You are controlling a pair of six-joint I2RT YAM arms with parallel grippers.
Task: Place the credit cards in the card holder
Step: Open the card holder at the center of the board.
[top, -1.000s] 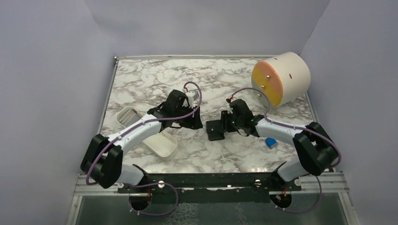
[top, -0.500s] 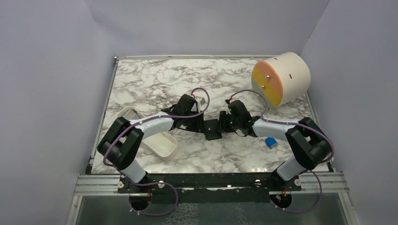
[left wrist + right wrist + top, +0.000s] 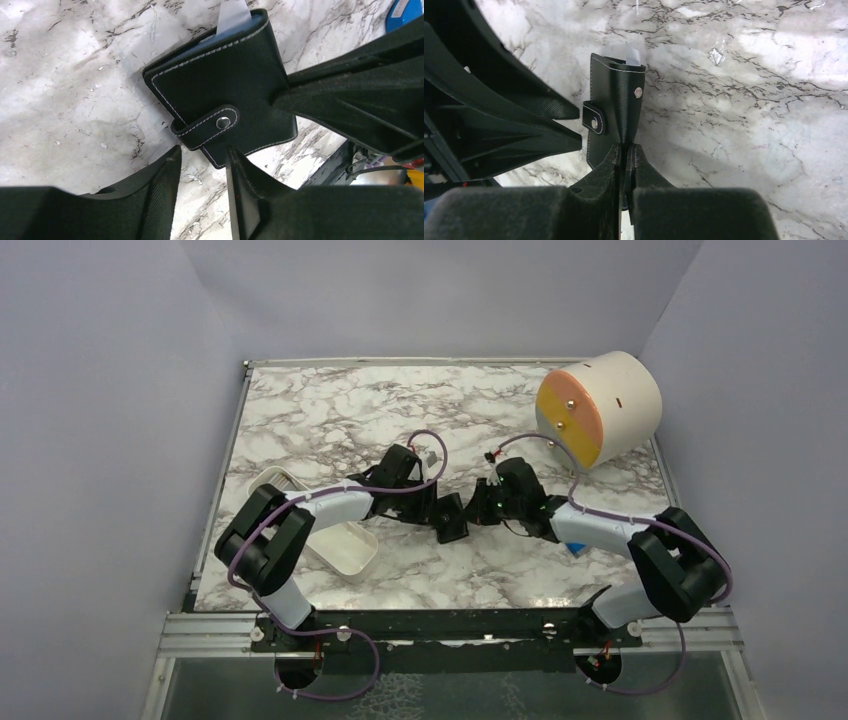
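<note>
The card holder [image 3: 450, 517] is a black wallet with white stitching and a studded strap. It sits mid-table between both grippers. My right gripper [image 3: 626, 148] is shut on the near edge of the card holder [image 3: 616, 100], which stands folded and tilted off the marble. My left gripper [image 3: 202, 157] is open, with the lower corner of the card holder [image 3: 225, 85] at its fingertips. A pale card end [image 3: 232, 15] sticks out of the wallet's far edge; it also shows in the right wrist view [image 3: 634, 52]. No loose dark cards are in view.
A white oblong tray [image 3: 340, 545] and a second white piece [image 3: 272, 485] lie left, under the left arm. A large cream cylinder with an orange-yellow face [image 3: 600, 405] lies at the back right. A small blue block [image 3: 405, 7] sits by the right arm.
My left gripper has moved right up to the card holder. The wallet has gone from lying flat to folded and tilted up in my right gripper.
</note>
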